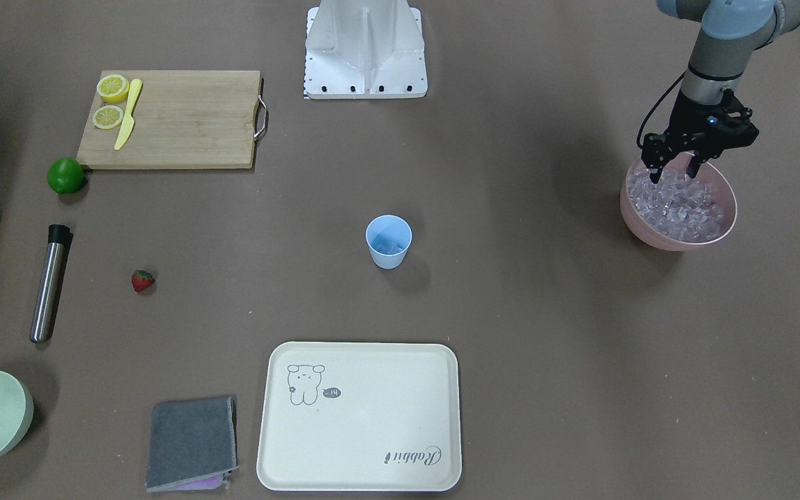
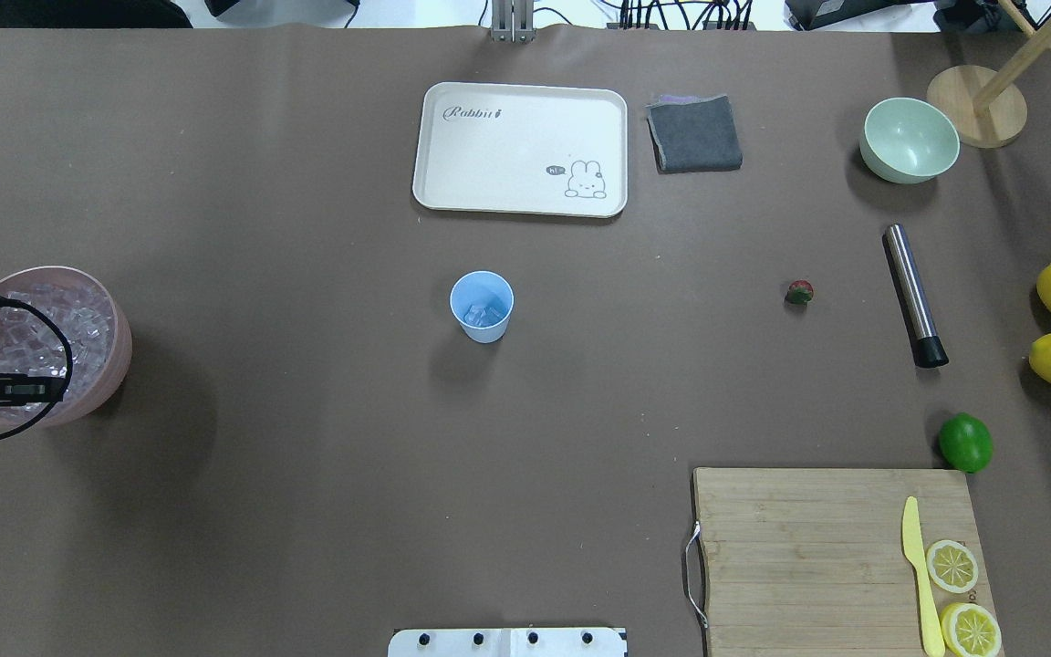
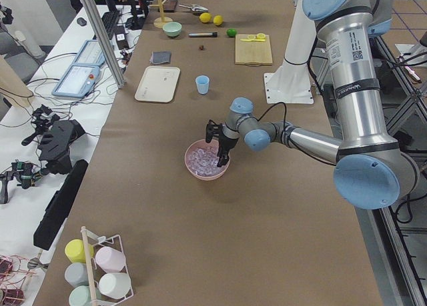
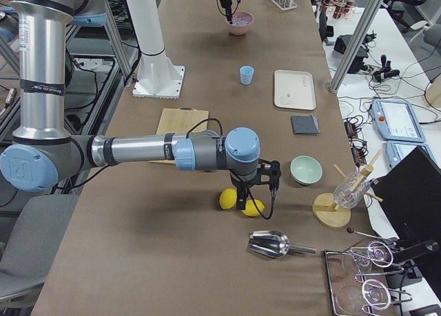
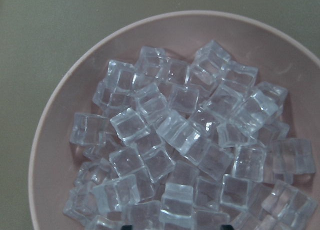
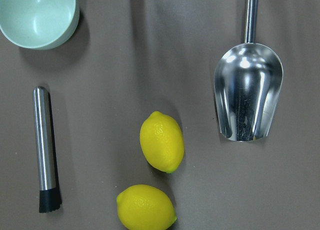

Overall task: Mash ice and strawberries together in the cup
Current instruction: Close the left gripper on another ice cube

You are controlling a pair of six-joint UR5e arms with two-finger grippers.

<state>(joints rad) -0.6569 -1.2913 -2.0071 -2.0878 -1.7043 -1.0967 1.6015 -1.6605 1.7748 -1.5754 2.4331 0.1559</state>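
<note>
Left gripper stands over the pink bowl close to the left edge of the surface. Its fingers are spread wide, with their tips lowered among the ice heaped there. The wide setting suits straddling a single cube before closing. No cube is seen held between them, though the wrist view shows only the very ends of the fingers, so this is not certain. The cup stands upright at the middle of the surface, well apart from the bowl, and the overhead view shows some ice already lying in its bottom. Judged from that, ice loading is in hand and not finished. The strawberry lies on the bare surface toward the right edge, well apart from the cup and not yet loaded. A steel muddler lies flat beside it, nearer that edge, so mashing is not begun. Right gripper hangs above two lemons near the right edge. It shows only in a side view, with its fingers wide open. That position keeps it out of the left arm's way and within reach of the muddler and the strawberry, which is likely the reason for it. Risk noted: the cubes are smooth and loosely piled, so one may slip or shift as the fingers close.
</note>
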